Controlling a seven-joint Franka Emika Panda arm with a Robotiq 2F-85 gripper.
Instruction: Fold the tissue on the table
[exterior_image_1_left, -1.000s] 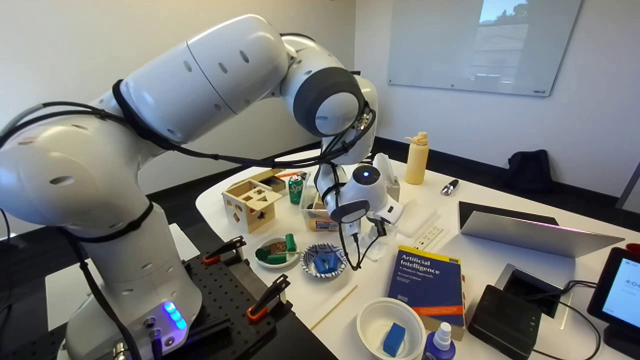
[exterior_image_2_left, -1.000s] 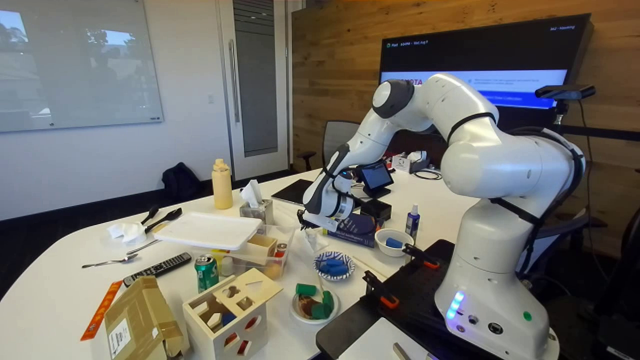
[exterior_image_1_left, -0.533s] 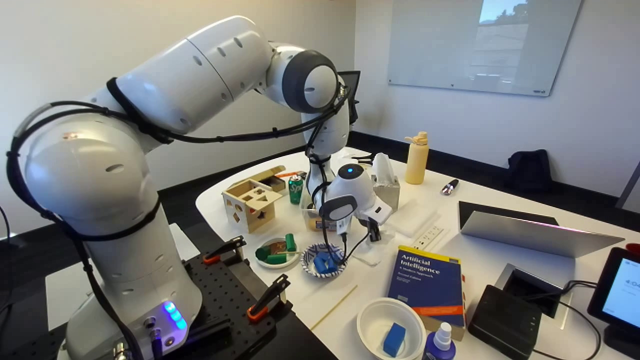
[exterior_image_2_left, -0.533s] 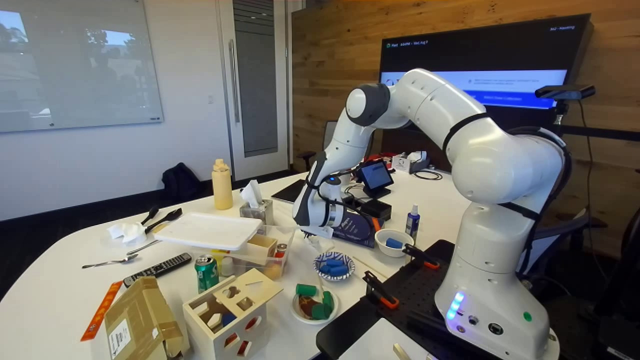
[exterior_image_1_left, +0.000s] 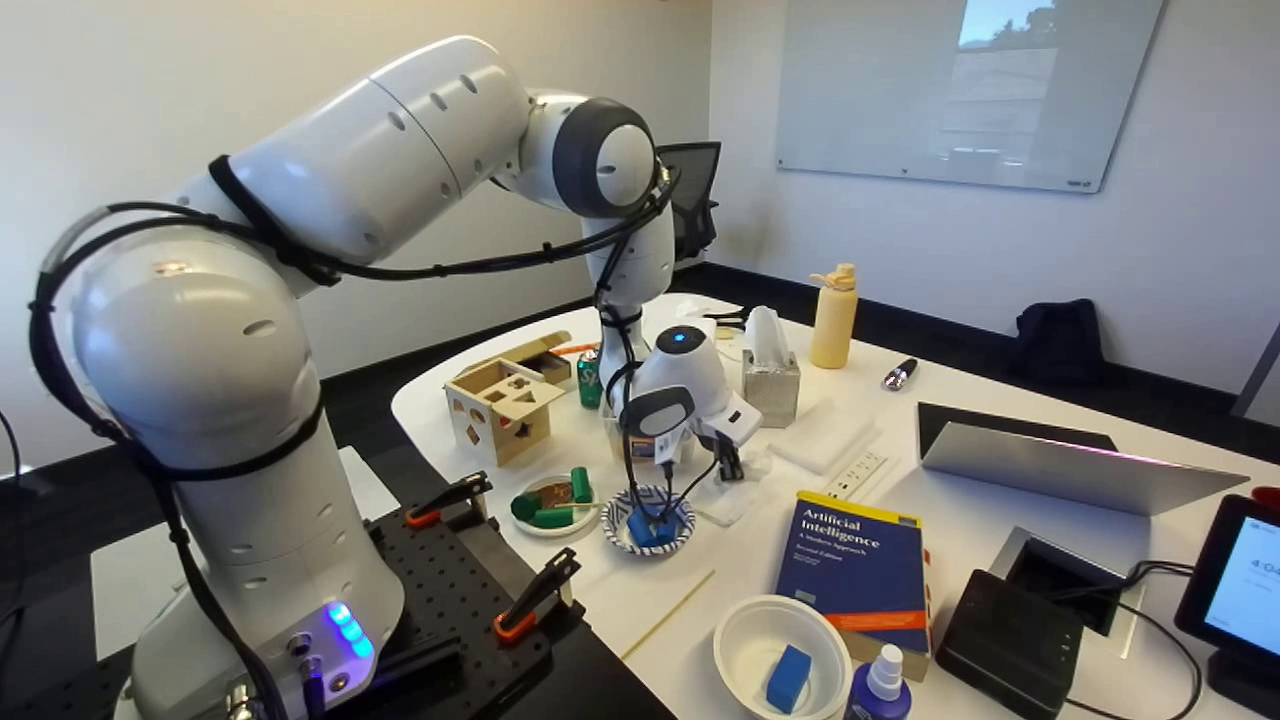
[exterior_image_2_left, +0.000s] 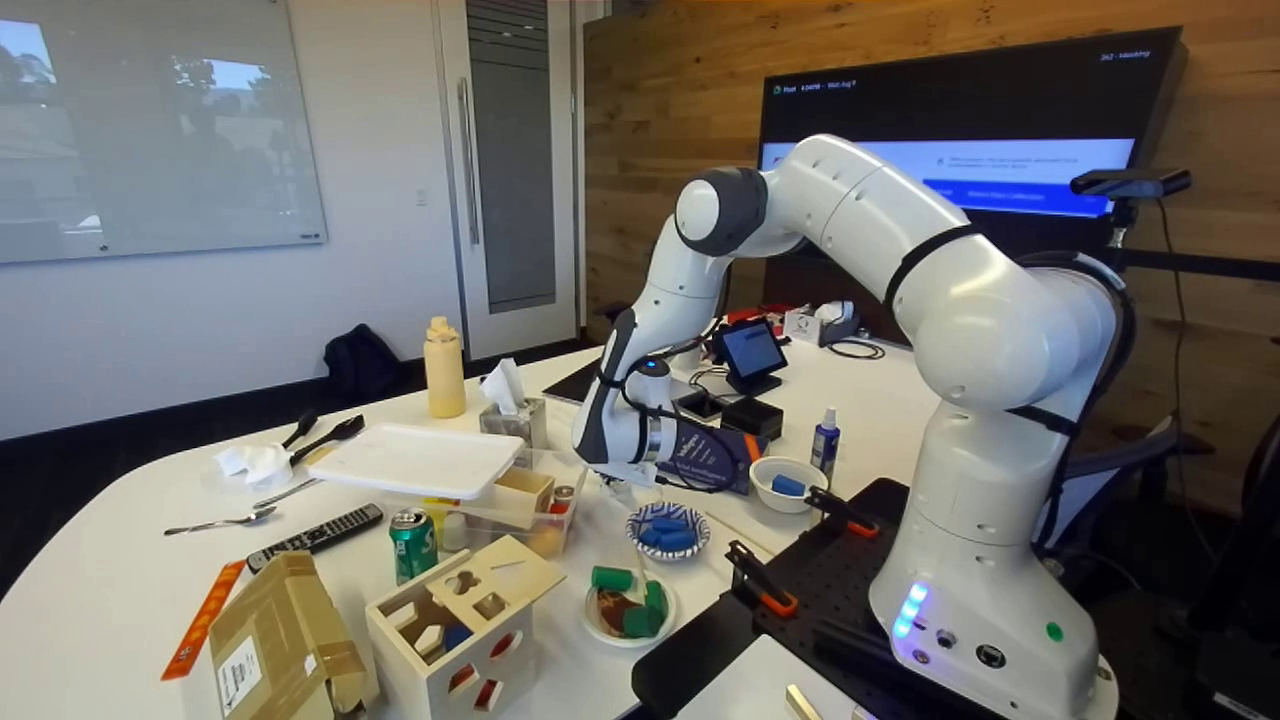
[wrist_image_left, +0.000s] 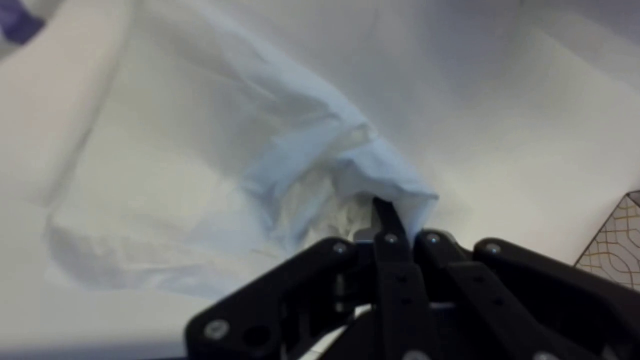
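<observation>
Wrist view: the gripper (wrist_image_left: 406, 225) is clenched, a puckered part of the tissue (wrist_image_left: 270, 155) pinched between its tips, while the rest spreads loosely to one side. Taking it by that rumpled part is probably meant to carry one layer over another and make the fold, the flatter portion serving as the base. In both exterior views the tissue lies well in from the robot-side edge of the table (exterior_image_2_left: 100, 570), with the patterned bowl (exterior_image_1_left: 616, 520) nearer that edge and the tissue box (exterior_image_1_left: 772, 392) standing toward the far edge. From beside the robot-side edge the arm (exterior_image_1_left: 400, 170) arches high, its elbow well above the table, then runs steeply down and bends at the wrist, so the gripper points down at a slant, low over the table. Whether its tips touch the table cannot be told; a low path would likely keep so light a tissue from lifting away whole.
</observation>
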